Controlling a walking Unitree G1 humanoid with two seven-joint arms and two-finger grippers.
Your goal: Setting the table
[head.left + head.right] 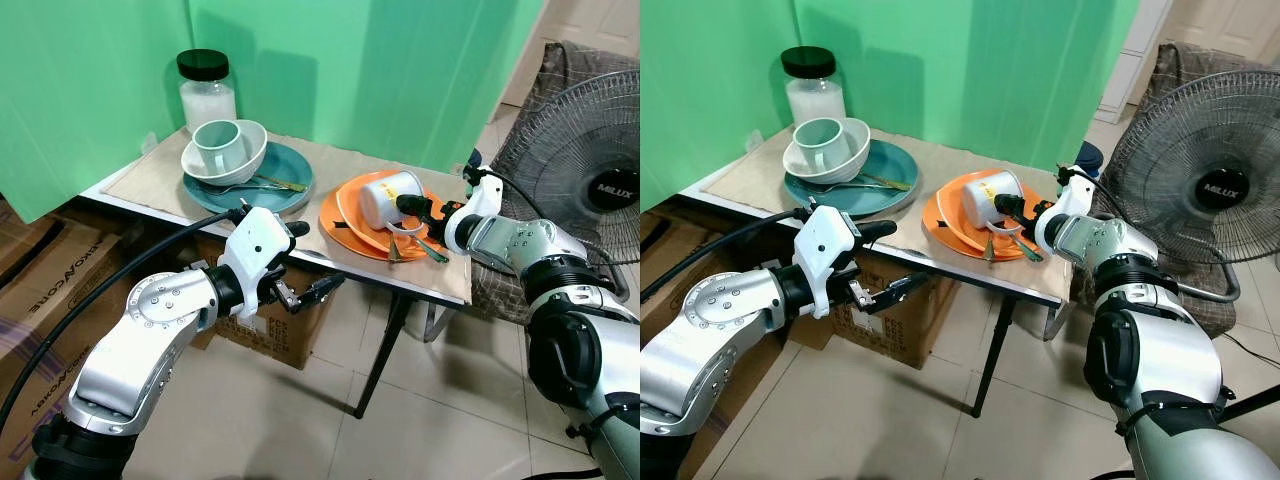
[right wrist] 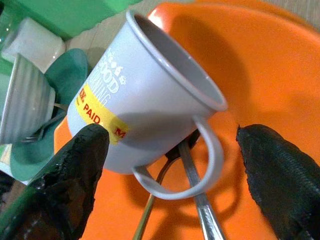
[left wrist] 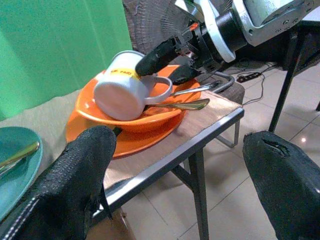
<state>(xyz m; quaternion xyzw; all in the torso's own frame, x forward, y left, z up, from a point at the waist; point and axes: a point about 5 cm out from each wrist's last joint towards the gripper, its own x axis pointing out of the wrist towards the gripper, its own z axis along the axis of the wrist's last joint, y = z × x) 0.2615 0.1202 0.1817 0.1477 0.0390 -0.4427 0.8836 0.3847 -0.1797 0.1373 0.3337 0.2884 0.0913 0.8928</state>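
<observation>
Left eye view: a worktop (image 1: 330,262) covered with a beige mat stands against a green backdrop; at its ten o'clock end sits a glass jar (image 1: 206,90) with a black lid; just in front of it a teal plate (image 1: 272,183) carries a pale bowl (image 1: 256,150) with a pale green cup (image 1: 220,146) inside, and cutlery lies across the plate; toward three o'clock an orange plate (image 1: 340,218) bears an orange bowl (image 1: 356,212) in which a white mug (image 1: 388,196) lies on its side, rim toward the robot's right; a spoon and fork (image 1: 412,247) rest at the bowl's five o'clock edge; the right pincer (image 1: 415,212) reaches in at the mug's mouth with its fingers spread; the left pincer (image 1: 318,277) hovers off the worktop's near edge, fingers apart and holding nothing; cardboard boxes (image 1: 270,330) stand under the worktop, and a floor fan (image 1: 590,180) stands at three o'clock.

Right eye view: the same layout; the right pincer's fingers lie beside the mug's rim.

Left wrist view: the two black fingers (image 3: 70,185) stand wide apart, framing the orange stack; one right finger lies along the top of the tipped mug, near its handle.

Right wrist view: the fingers (image 2: 70,170) are open on either side of the mug, whose handle points toward the camera; the cutlery lies under it; a yellow label reads "PAID".
</observation>
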